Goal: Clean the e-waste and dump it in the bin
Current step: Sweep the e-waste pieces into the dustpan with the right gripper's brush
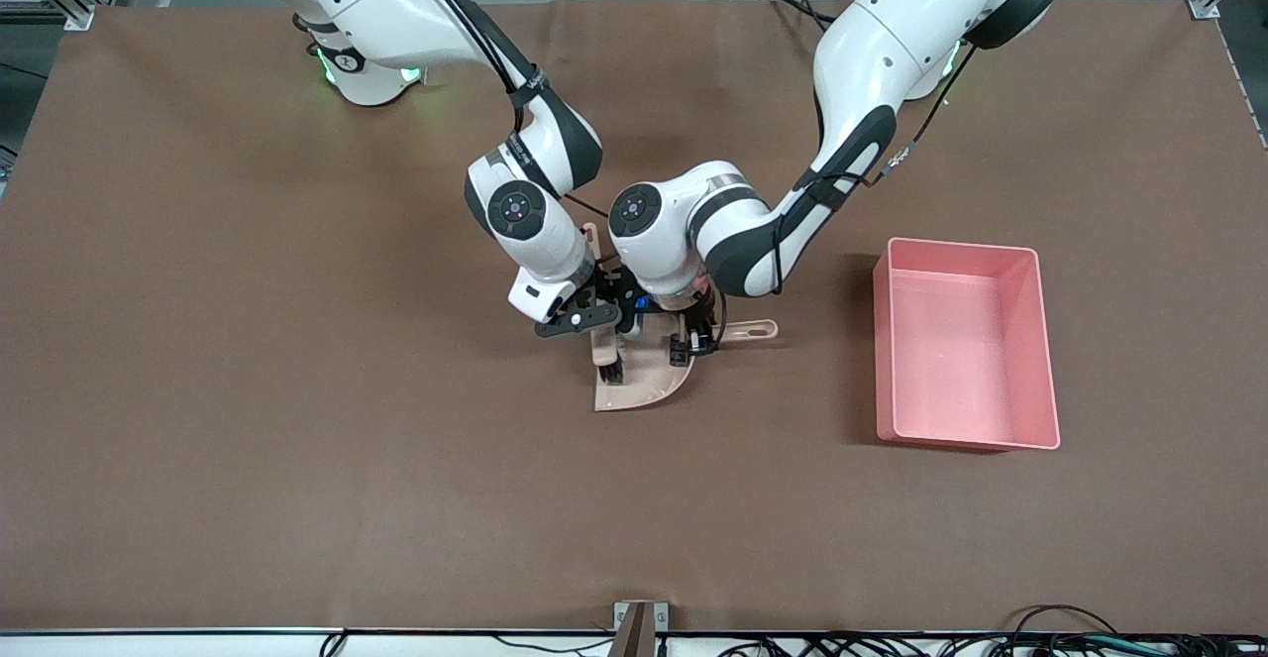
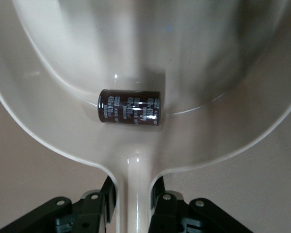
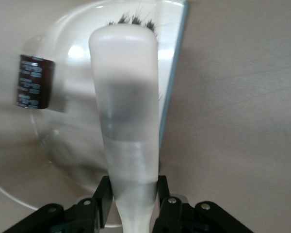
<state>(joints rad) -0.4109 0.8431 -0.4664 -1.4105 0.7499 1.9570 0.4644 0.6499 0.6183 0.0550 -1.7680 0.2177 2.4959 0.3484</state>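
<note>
Brown cloth table [image 1: 297,439]; left pincer [image 2: 136,204] clamps dustpan [image 2: 63,121], right pincer [image 3: 133,204] clamps brush [image 3: 128,97]; bin [image 1: 1045,360] nearby.

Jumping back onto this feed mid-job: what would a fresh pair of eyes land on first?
First, the two arms meeting mid-table: the left gripper clamps the handle of the beige flat plastic dustpan, while the right gripper grips the beige black-bristled brush over it. Next, the dark maroon stubby cylinder lying on its side inside the pan. The pink rectangular plastic tub stands apart, toward the left arm's end of the table.
</note>
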